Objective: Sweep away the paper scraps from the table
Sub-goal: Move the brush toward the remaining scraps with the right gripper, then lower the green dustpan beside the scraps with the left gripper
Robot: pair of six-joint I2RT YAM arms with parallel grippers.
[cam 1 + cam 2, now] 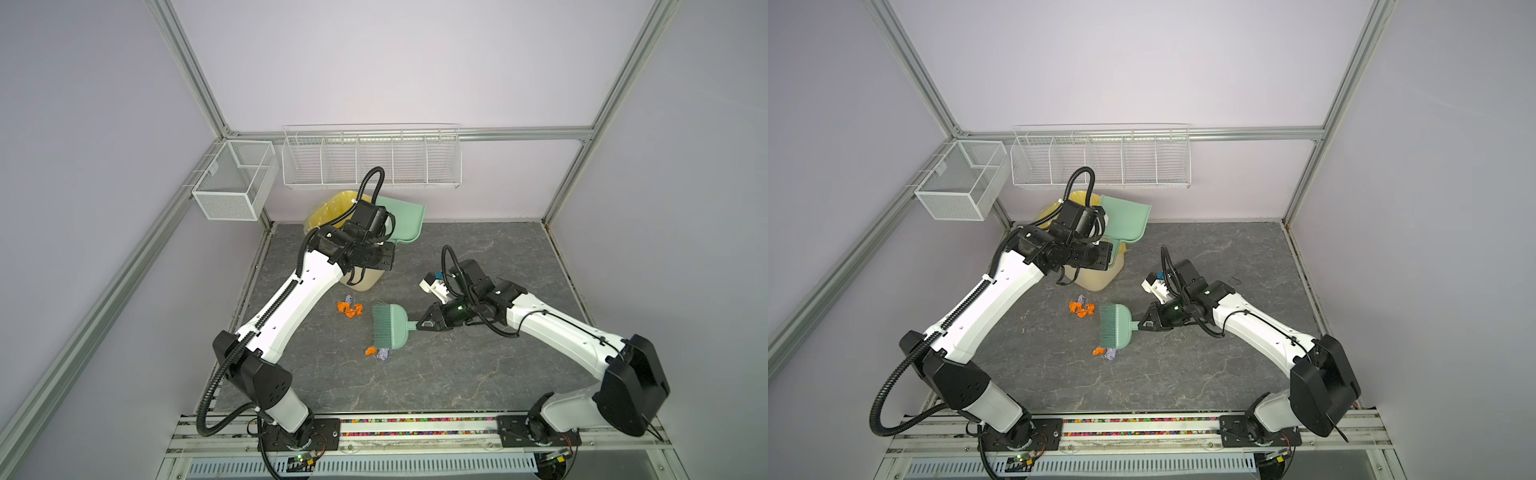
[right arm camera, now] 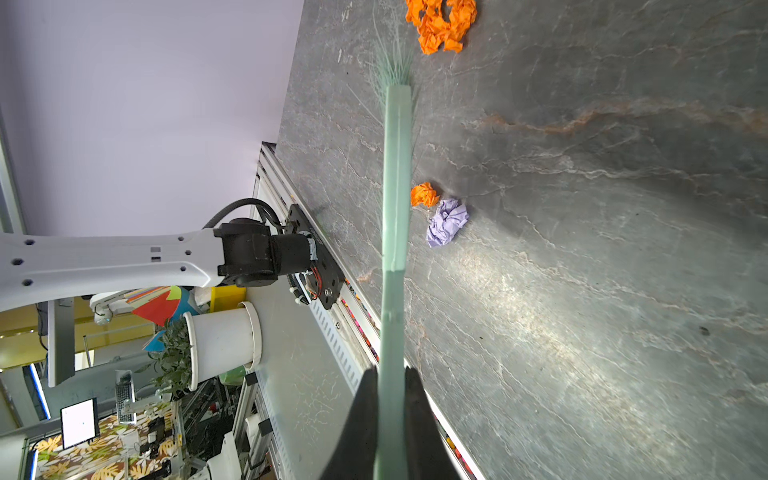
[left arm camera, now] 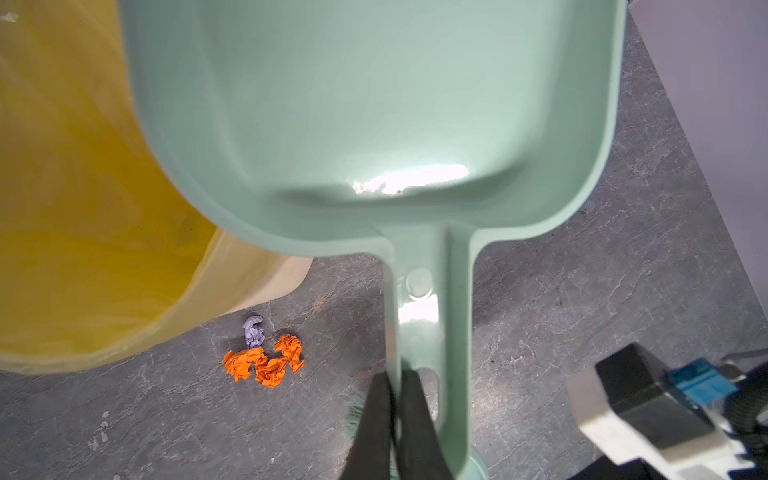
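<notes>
The paper scraps (image 1: 350, 308) lie in two clusters on the table (image 1: 478, 365) beside the brush (image 1: 388, 325), clamped by its handle in the right gripper (image 1: 419, 326) for sweeping, while the left gripper (image 3: 395, 376) pinches the handle of the dustpan (image 1: 401, 222), raised at the bin (image 1: 328, 208), seemingly for emptying.

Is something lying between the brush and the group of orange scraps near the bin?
Nothing visible does. Between the brush, held in the shut right gripper, and the orange scraps there is only bare table. The other two scraps lie at the brush's end, outside that path.
</notes>
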